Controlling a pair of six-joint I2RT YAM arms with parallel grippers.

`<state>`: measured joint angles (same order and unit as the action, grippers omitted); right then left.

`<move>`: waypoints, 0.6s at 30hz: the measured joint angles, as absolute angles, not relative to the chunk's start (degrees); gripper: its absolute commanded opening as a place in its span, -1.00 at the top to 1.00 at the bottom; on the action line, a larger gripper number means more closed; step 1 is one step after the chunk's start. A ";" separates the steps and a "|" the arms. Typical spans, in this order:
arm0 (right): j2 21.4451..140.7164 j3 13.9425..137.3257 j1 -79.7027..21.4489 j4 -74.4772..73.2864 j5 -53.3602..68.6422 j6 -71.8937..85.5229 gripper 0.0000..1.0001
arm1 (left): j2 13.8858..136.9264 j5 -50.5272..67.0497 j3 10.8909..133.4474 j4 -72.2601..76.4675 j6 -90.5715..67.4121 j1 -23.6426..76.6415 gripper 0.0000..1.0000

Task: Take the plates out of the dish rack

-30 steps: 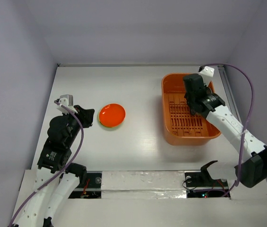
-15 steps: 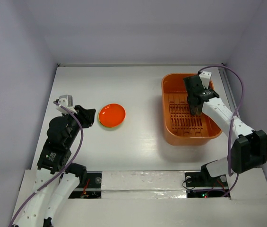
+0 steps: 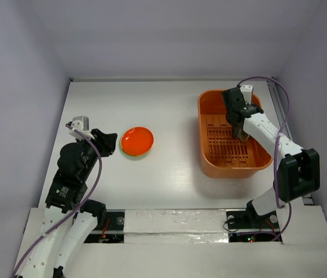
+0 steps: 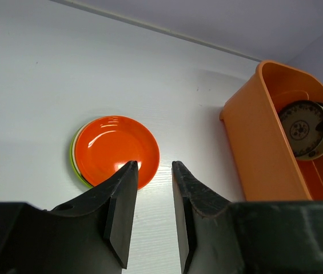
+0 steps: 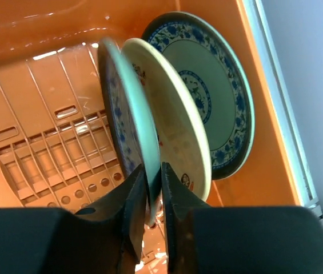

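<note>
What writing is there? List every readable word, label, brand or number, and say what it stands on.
None: no readable text in any view.
The patterned plates in the dish rack carry only blue and reddish decoration, no letters.
The red-orange plate is plain.

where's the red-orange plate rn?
Top view: red-orange plate lies on the table left of centre, just right of the left gripper, well left of the dish rack. Left wrist view shows it stacked on the lime green plate.

Plates (image 5: pixel 178 114) upright in dish rack (image 3: pixel 228 170) at right, two stacked plates (image 3: pixel 137 141) on table (image 3: pixel 169 104) at left
</note>
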<state>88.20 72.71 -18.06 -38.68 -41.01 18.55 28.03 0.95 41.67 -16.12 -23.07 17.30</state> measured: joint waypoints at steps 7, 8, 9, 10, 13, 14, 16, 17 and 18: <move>88.16 74.65 -18.15 -40.75 -42.28 16.43 0.87 | 27.99 0.97 41.67 -16.12 -23.07 17.30 0.45; 88.16 75.18 -18.50 -41.01 -42.50 16.27 0.88 | 27.97 0.97 41.67 -16.12 -23.07 17.30 0.46; 88.09 75.96 -18.98 -41.56 -42.52 16.21 0.88 | 27.97 0.97 41.67 -16.14 -23.07 17.30 0.45; 88.09 76.93 -19.53 -42.13 -42.78 16.08 0.90 | 27.94 0.97 41.67 -16.12 -23.07 17.30 0.45; 87.33 80.01 -21.15 -43.53 -43.44 15.75 1.00 | 27.92 0.95 41.67 -16.12 -23.07 17.30 0.45; 86.78 81.19 -21.58 -44.16 -43.66 15.59 1.00 | 27.92 0.97 41.67 -16.14 -23.07 17.30 0.45; 85.01 83.46 -22.65 -45.30 -44.27 15.40 1.00 | 27.90 0.97 41.67 -16.12 -23.07 17.30 0.45; 83.96 84.62 -23.14 -45.95 -44.60 15.35 1.00 | 27.90 0.97 41.67 -16.12 -23.07 17.30 0.45; 82.76 85.65 -23.81 -46.48 -44.99 15.38 1.00 | 27.90 0.97 41.67 -16.12 -23.07 17.30 0.45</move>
<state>82.76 85.65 -23.81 -46.48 -44.99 15.38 27.90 0.97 41.67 -16.12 -23.07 17.30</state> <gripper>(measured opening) 0.111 0.273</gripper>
